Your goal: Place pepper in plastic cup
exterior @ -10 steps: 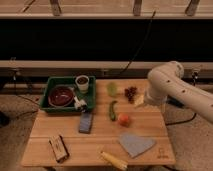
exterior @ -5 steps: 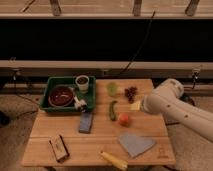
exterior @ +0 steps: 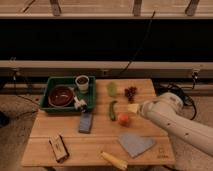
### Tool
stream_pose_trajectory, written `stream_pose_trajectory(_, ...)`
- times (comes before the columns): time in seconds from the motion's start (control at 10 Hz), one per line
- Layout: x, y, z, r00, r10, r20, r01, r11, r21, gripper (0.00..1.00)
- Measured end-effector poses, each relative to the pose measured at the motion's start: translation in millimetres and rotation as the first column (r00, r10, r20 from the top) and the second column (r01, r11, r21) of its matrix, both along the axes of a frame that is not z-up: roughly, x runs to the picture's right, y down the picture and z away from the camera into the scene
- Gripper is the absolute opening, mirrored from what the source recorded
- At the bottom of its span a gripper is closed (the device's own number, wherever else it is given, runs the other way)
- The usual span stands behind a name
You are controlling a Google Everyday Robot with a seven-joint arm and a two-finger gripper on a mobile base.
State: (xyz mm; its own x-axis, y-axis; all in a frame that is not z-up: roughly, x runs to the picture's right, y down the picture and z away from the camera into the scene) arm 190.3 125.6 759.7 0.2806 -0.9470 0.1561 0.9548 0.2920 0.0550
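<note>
Lying at the frame's centre, just below the plastic cup (exterior: 112, 89), the pepper (exterior: 112, 110) has not yet been grasped, while the gripper (exterior: 141, 111) is held spread, empty, right of centre near the red fruit (exterior: 123, 119).

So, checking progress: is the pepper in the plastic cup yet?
Out. The pepper lies on the table, apart from the plastic cup; the pincer hovers to the pepper's right.
</note>
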Motion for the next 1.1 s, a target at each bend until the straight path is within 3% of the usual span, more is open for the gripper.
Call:
stream_pose_trajectory(0.2,-1.7,-4.6,12.2,0.999,0.041,0.011,-0.041,0.9971,0.064,0.80)
stream_pose_trajectory(0.3,-1.7,-5.6,14.7,0.999,0.046,0.010,-0.046,0.9960,0.076,0.80)
stream_pose_trajectory(0.4,-2.8,-9.7,22.2,0.999,0.052,0.006,-0.052,0.9915,0.119,0.80)
stream_pose_trajectory(0.7,-31.5,-18.9,40.3,0.998,-0.061,0.005,0.059,0.9738,0.220,0.80)
stream_pose_trajectory(1.1,-66.3,-27.6,56.0,0.981,-0.195,0.021,0.183,0.9455,0.270,0.80)
